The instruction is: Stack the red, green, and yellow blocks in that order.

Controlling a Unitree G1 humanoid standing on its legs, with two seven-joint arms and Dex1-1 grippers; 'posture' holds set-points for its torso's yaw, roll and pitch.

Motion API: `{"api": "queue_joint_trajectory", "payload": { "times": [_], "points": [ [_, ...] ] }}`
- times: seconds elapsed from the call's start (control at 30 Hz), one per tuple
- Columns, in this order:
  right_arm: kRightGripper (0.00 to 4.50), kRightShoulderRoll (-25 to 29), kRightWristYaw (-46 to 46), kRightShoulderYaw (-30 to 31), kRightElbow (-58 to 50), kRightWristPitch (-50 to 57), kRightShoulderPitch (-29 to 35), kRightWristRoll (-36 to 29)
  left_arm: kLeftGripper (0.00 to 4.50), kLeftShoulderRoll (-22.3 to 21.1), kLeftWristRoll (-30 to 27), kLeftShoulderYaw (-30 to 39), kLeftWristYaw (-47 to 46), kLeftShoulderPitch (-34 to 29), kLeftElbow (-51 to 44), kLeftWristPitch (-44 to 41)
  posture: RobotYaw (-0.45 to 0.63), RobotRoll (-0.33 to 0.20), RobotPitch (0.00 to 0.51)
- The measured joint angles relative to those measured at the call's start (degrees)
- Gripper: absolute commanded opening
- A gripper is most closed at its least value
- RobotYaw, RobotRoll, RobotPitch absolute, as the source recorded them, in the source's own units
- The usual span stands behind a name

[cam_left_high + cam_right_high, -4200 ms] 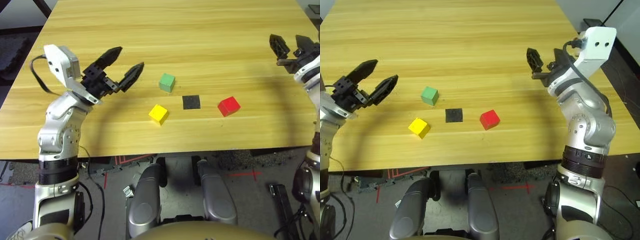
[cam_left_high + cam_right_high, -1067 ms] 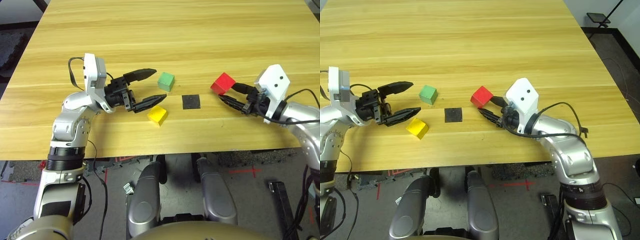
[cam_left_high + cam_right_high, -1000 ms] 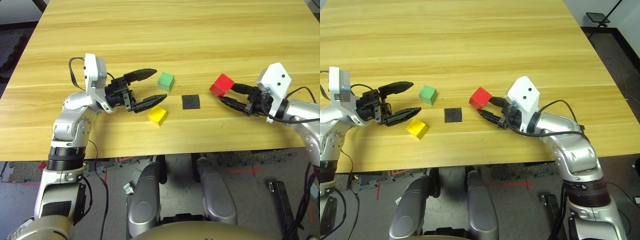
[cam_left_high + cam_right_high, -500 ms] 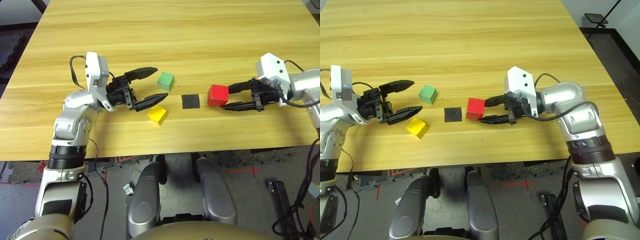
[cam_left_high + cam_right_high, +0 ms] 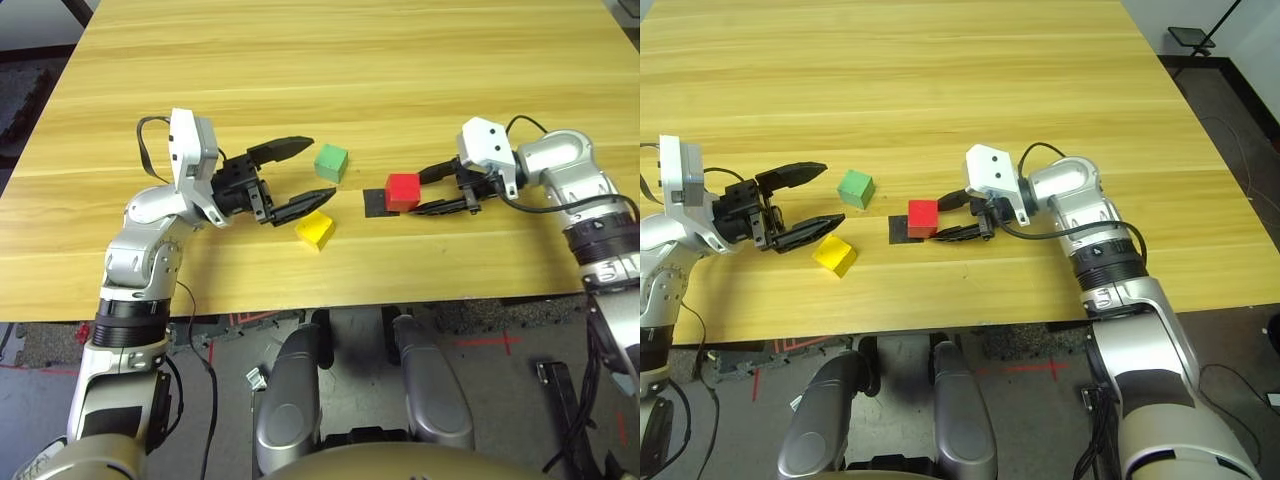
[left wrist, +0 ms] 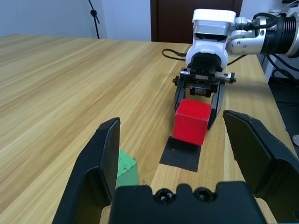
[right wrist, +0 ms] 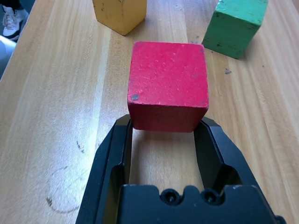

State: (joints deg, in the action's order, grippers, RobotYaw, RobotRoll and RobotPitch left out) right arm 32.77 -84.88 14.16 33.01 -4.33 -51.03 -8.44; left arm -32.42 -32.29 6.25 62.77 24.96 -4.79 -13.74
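Red block [image 5: 403, 192]: rigid, likely light; clamped by opposite sides in right tool [image 5: 430, 191]. Left tool [image 5: 322, 169]: fingers apart. Green block [image 5: 331, 163]: best gripped across flat faces.

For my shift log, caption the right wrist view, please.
Right hand grips the red block; yellow and green blocks sit beyond.
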Motion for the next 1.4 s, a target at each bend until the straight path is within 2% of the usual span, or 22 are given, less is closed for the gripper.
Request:
{"api": "queue_joint_trajectory", "payload": {
  "times": [0.43,0.9,1.13,1.4],
  "points": [
    [2.04,-4.1,3.1,0.0,6.4,-4.5,-1.3,3.8,4.50,0.1,0.0,0.0,-0.8,-0.2,-0.4,-0.8,0.32,0.045,0.312],
    [2.04,-5.6,2.8,-0.1,8.1,-6.2,-2.2,5.0,4.50,0.3,-0.2,0.0,-1.3,-0.4,-1.5,-1.5,0.33,0.046,0.318],
    [4.45,-5.6,3.0,-0.2,8.3,-6.7,-2.2,5.1,4.50,0.3,-0.2,0.0,-1.3,-0.4,-1.5,-1.5,0.32,0.051,0.317],
    [4.49,-3.6,0.6,-1.0,7.9,-5.8,-2.5,4.8,4.50,0.3,-0.2,-0.1,-1.1,0.0,-1.0,-1.5,0.31,0.053,0.303]
  ]
}}
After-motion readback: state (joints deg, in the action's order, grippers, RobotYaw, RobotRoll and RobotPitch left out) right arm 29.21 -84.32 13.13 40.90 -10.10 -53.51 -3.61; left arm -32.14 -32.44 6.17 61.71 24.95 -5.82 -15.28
